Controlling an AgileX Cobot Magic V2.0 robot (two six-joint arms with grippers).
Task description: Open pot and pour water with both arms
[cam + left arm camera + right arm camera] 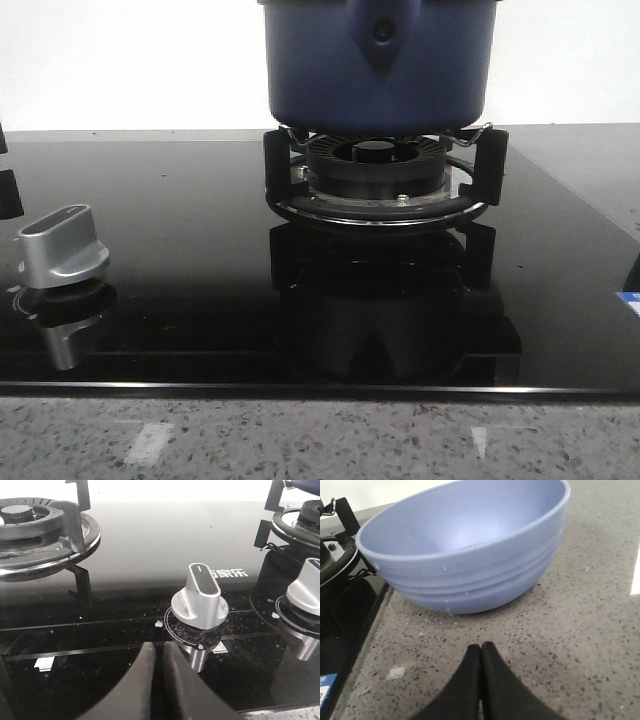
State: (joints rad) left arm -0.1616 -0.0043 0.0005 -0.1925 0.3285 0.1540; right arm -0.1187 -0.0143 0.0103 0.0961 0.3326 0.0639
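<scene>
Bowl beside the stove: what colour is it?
Pale periwinkle blue, plain with ribbed bands; the bowl shows best in the right wrist view.

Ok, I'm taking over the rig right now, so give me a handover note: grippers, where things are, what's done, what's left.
Left gripper: shut, empty, over the black glass hob near a silver control knob.
Right gripper: shut, empty, over the speckled stone counter, facing a pale blue round bowl that stands beside the hob and looks empty.
Large dark navy-blue round pot: on the black burner stand; its top is out of frame, so the lid cannot be seen.
Done: nothing visible.
Left: open the pot, then pour, presumably into the bowl.
</scene>
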